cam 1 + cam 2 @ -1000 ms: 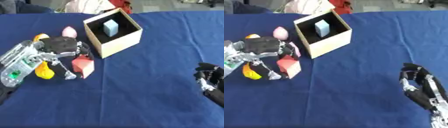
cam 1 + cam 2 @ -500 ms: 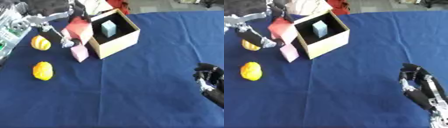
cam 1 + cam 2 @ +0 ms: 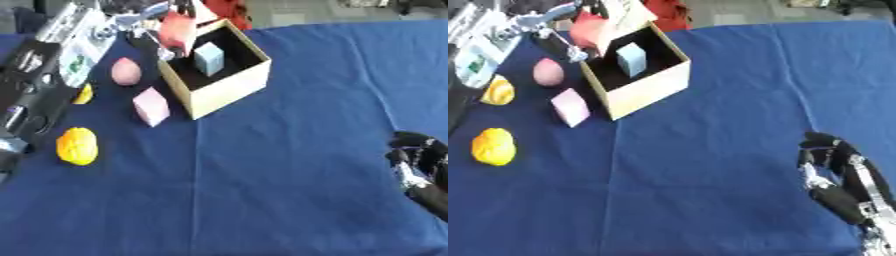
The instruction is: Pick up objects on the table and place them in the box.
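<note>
Left eye view: the left hand (image 3: 144,15) is at the upper left of the frame, its fingers curled around a red block (image 3: 178,29) that it holds over the far left corner of the open cardboard box (image 3: 229,89). Half a second ago the hand and block hung just left of the box's near left wall; a second ago the hand was low on the table among the objects. A pale blue block (image 3: 208,58) stands inside the box. On the blue cloth (image 3: 289,135) left of the box lie a pink egg-shaped thing (image 3: 125,71), a pink cube (image 3: 150,105) close to the box's left wall, and a yellow fruit-like piece (image 3: 77,145) further toward the lower left; these have not moved apart from the camera's shift. A second yellow piece (image 3: 84,94) peeks out from behind the forearm. A green and white label on the arm is too blurred to read.

Right eye view: the right hand (image 3: 837,170) lies at the lower right of the frame, fingers loosely bent and holding nothing, as it did before. Here the second yellow piece (image 3: 497,92) shows whole, at the left edge below the arm. No readable writing appears on the box or the objects.
</note>
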`<state>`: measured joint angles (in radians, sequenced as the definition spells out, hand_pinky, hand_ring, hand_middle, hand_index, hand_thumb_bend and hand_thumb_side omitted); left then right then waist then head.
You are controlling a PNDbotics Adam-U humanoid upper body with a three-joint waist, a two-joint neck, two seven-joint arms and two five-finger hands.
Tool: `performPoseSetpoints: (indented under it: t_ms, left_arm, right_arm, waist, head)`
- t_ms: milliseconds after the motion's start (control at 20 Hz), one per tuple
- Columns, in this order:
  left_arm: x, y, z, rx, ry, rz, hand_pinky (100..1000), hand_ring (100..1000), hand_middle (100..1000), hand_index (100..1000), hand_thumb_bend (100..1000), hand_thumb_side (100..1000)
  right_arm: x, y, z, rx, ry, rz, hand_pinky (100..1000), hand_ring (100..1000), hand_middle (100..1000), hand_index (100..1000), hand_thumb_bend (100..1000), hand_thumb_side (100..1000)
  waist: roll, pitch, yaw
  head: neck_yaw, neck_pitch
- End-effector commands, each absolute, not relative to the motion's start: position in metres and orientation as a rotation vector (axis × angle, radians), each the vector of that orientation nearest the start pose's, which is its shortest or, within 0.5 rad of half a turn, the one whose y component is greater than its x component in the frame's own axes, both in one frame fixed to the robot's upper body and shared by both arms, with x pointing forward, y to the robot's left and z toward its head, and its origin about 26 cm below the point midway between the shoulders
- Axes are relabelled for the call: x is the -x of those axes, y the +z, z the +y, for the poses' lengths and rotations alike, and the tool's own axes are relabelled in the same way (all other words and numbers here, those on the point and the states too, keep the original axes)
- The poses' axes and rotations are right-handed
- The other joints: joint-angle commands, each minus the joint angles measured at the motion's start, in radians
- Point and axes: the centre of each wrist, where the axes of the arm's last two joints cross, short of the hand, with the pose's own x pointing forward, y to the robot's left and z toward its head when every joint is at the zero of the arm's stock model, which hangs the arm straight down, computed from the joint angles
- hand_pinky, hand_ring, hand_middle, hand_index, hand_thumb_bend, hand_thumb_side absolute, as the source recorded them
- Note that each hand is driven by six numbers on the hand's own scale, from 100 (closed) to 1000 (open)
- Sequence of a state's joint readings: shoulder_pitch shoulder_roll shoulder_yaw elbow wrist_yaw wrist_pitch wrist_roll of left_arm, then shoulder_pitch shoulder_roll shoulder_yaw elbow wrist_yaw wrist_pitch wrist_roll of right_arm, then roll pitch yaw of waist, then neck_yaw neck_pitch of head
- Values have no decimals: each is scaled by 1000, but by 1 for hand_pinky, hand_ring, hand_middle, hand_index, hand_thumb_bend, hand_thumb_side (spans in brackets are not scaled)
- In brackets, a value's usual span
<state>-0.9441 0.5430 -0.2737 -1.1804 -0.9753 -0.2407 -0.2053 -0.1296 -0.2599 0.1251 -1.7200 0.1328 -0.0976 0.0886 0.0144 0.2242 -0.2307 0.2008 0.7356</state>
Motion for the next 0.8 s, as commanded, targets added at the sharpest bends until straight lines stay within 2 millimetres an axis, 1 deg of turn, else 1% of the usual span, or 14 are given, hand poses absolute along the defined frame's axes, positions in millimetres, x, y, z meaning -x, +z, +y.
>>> performPoseSetpoints:
  t_ms: [50, 150, 300, 350, 400, 450, 500, 650, 700, 750, 800]
  left_arm:
    - [-462, 255, 255, 1694, 2179, 2334, 726, 534, 498, 757, 332, 100]
    - [-463, 252, 253, 1677, 2186, 2332, 747, 576, 553, 799, 336, 103]
    - [-464, 247, 255, 1670, 2242, 2314, 785, 666, 670, 864, 367, 105]
    - [-464, 247, 256, 1672, 2259, 2307, 793, 692, 701, 883, 376, 149]
    - [-464, 246, 257, 1677, 2279, 2296, 803, 719, 737, 904, 390, 228]
    - [-464, 246, 258, 1682, 2299, 2284, 815, 747, 772, 920, 396, 268]
    - [-463, 247, 260, 1688, 2312, 2277, 823, 761, 794, 933, 406, 349]
    - [-460, 250, 263, 1691, 2304, 2300, 839, 788, 834, 951, 415, 497]
    - [-459, 252, 264, 1691, 2296, 2311, 846, 800, 848, 955, 422, 539]
    - [-458, 253, 265, 1690, 2290, 2321, 849, 803, 852, 956, 425, 557]
    - [-457, 255, 266, 1689, 2281, 2329, 850, 802, 850, 955, 422, 555]
  right_arm:
    - [-304, 76, -253, 105, 559, -1904, 684, 657, 674, 804, 100, 380]
    - [-304, 76, -252, 102, 559, -1905, 684, 657, 674, 804, 100, 381]
    - [-304, 76, -252, 102, 559, -1906, 684, 657, 674, 804, 100, 380]
    - [-304, 76, -252, 103, 559, -1906, 684, 657, 674, 804, 100, 379]
    - [-304, 76, -252, 104, 559, -1906, 684, 657, 674, 804, 100, 379]
    - [-304, 76, -252, 106, 558, -1906, 684, 657, 674, 804, 100, 378]
    - [-304, 75, -253, 107, 557, -1905, 684, 657, 674, 804, 100, 379]
    - [-304, 75, -253, 111, 555, -1905, 683, 657, 674, 804, 100, 380]
    - [-304, 75, -253, 111, 555, -1905, 683, 657, 674, 804, 100, 379]
    - [-304, 75, -253, 111, 555, -1905, 683, 657, 674, 804, 100, 379]
    - [-304, 75, -253, 112, 555, -1906, 684, 657, 674, 804, 100, 378]
  waist:
    - [-16, -24, -7]
    - [-15, -24, -10]
    - [-14, -24, -11]
    - [-13, -25, -11]
    - [-13, -25, -10]
    - [-12, -26, -10]
    - [-12, -26, -9]
    - [-12, -26, -6]
    - [-11, -26, -5]
    - [-11, -27, -4]
    - [-11, -27, -3]
  head:
    - [14, -13]
    - [14, -13]
    - [11, -14]
    - [10, -14]
    - [9, -15]
    - [7, -15]
    - [6, -15]
    - [2, -16]
    - [1, -16]
    - [0, -17]
    - [-1, -17]
